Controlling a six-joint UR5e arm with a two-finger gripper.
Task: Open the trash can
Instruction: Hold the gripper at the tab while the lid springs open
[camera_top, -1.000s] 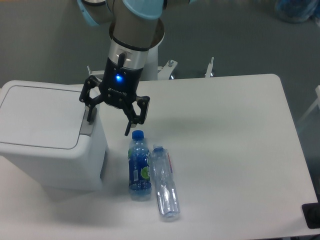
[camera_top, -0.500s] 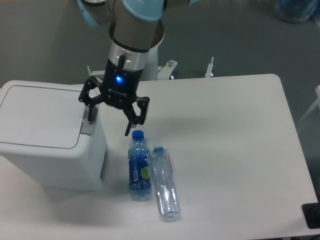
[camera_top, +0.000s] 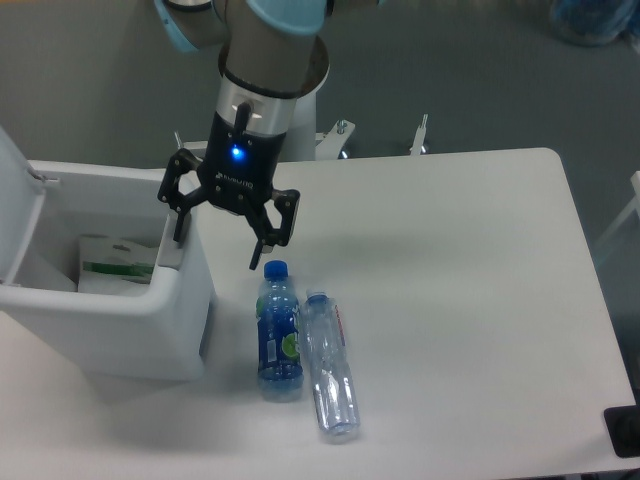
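The white trash can (camera_top: 150, 320) stands at the table's left edge. Its lid (camera_top: 18, 205) is swung up and stands at the far left, so the inside shows, with a white and green carton (camera_top: 112, 262) lying in it. My gripper (camera_top: 218, 248) is open and empty above the can's right rim. One finger (camera_top: 181, 222) hangs over the rim where the grey button tab sits; the tab shows just below its tip. The other finger (camera_top: 262, 246) hangs over the table just above a bottle cap.
A bottle with a blue label (camera_top: 278, 330) and a clear bottle (camera_top: 328, 365) lie side by side on the white table (camera_top: 470, 300) right of the can. A black object (camera_top: 624, 430) sits at the table's front right corner.
The lid, flat and shut in both earlier frames, has swung open to the left and the can's inside now shows. The gripper has barely moved.
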